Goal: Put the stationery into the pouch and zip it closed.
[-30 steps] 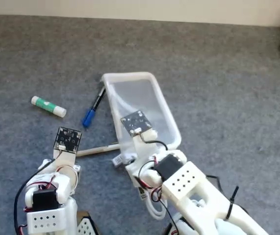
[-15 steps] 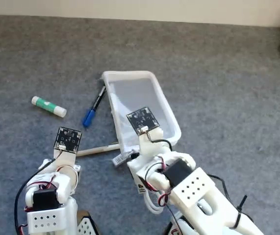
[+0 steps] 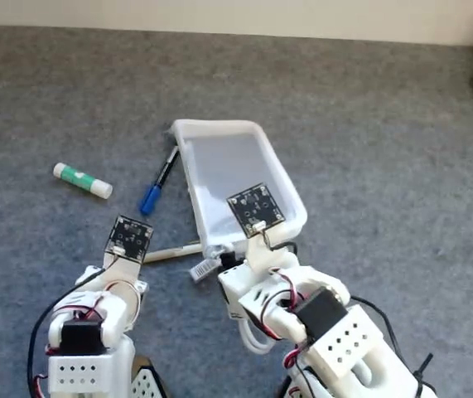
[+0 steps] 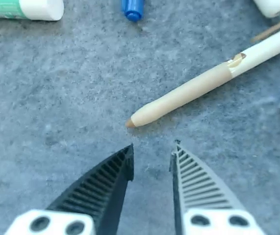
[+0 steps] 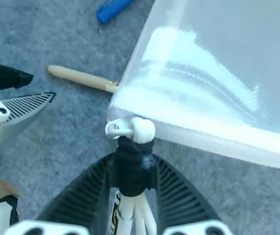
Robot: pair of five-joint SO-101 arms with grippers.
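Grey carpet [image 3: 369,108]; pale wall strip [image 3: 219,16] along far edge.

A translucent pouch [image 3: 229,166] lies with its near end lifted, with the glue stick [image 3: 82,180], blue pen [image 3: 158,181] and cream pencil [image 3: 170,252] outside it.

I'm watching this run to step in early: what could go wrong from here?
1. The left gripper, open, sits just short of the tip of the cream pen; closing there may miss or roll it.
2. The right gripper grips the zip pull; tugging may drag the pouch over the pen.

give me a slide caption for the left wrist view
Open left gripper just short of the cream pen, glue stick beyond.
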